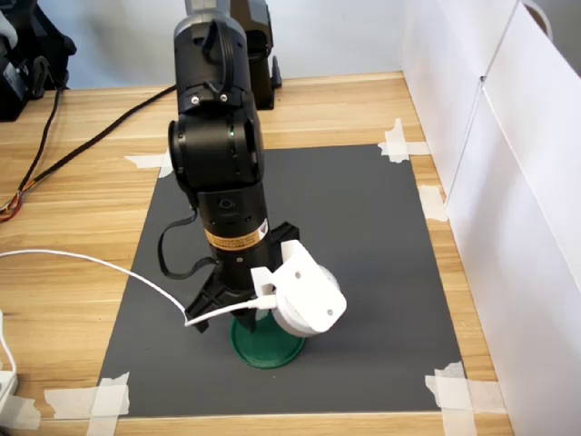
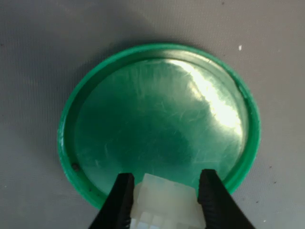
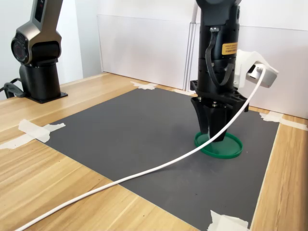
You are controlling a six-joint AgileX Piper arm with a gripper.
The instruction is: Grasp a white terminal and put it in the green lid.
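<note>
Pincer [image 2: 164,202] clamped on white terminal [image 2: 164,205], poised just inside near rim of green lid [image 2: 157,47]. Lid on dark mat [image 3: 120,130], toward mat's front edge in first exterior view; open mat w/ room all round.

Both exterior views are evenly and brightly lit, sharp, with only soft shadows on the dark mat [image 1: 363,236]. In the wrist view a white streak of glare crosses the green lid [image 2: 157,124], and the black fingers [image 2: 116,205] close to the lens look blurred.
</note>
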